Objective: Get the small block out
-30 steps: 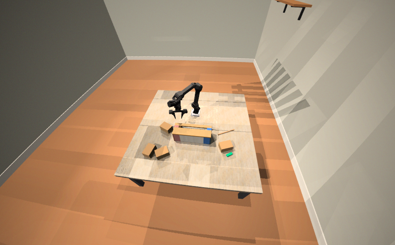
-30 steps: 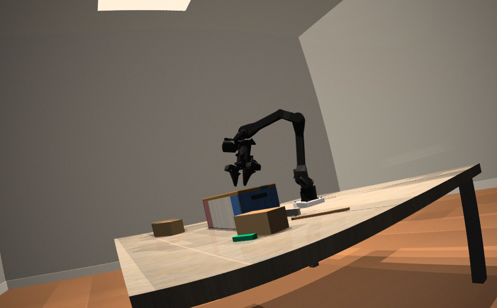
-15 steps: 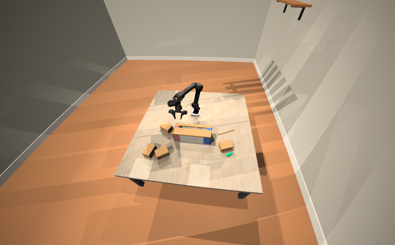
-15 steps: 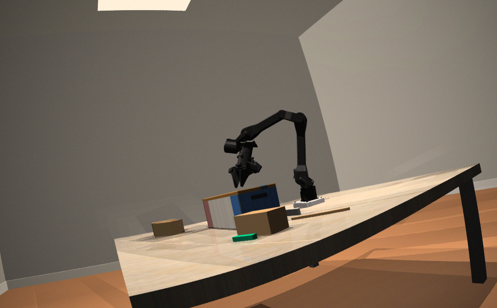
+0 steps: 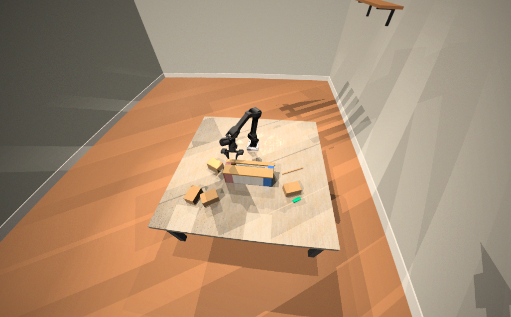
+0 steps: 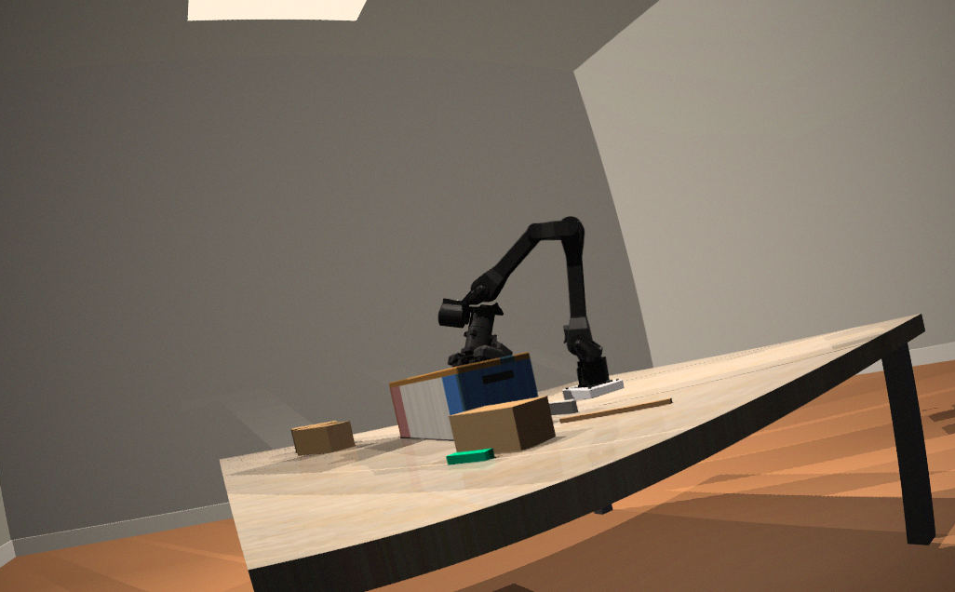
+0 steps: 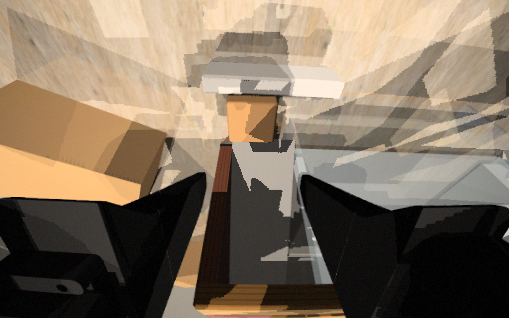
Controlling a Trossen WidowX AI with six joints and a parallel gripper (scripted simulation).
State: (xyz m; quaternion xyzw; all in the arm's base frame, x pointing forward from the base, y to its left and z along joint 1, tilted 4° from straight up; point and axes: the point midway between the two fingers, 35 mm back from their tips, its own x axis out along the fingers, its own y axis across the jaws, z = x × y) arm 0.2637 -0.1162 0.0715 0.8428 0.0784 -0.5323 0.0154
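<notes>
The black arm [image 5: 243,122] [image 6: 512,262] reaches over from its white base [image 5: 249,149] [image 6: 616,387] to the red-marked end of the box [image 5: 248,171] [image 6: 423,410] [image 7: 213,235]. Its claw [image 5: 232,157] [image 6: 479,356] [image 7: 253,176] points down there, open and holding nothing, its fingers spread to either side of the grey passage [image 7: 259,215] in the wrist view. The small orange block [image 7: 252,118] is outside the box, at the far end of that passage and close against a pale bar [image 7: 272,80]; it lies ahead of the fingertips rather than between them. On the table [image 5: 257,214] [image 6: 319,507] [image 7: 122,30], one carton [image 5: 214,164] [image 7: 57,130] sits near the red-marked end, and two more cartons [image 5: 201,196] [image 6: 323,437] stand close together farther off. Beyond the blue end are a fourth carton [image 5: 292,188] [image 6: 500,426], a green piece [image 5: 296,200] [image 6: 470,456] near it, and a thin stick [image 5: 292,170] [image 6: 616,410] lying flat.
</notes>
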